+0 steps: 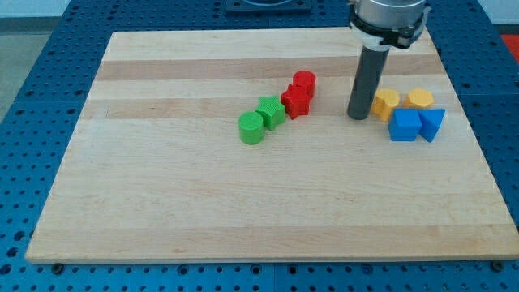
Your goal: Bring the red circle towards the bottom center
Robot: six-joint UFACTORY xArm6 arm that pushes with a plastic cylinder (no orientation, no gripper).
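The red circle [304, 81] stands just above the board's middle, touching the red star [297, 102] below it. My tip [358, 116] rests on the board to the right of both red blocks, with a clear gap, and right next to the yellow block [385, 104] on its right. The green star [270, 111] and green circle [252, 128] lie in a diagonal line down-left from the red star.
A second yellow block [420, 100], a blue cube [404, 126] and a blue triangle [432, 123] cluster at the view's right. The wooden board [243, 211] sits on a blue perforated table.
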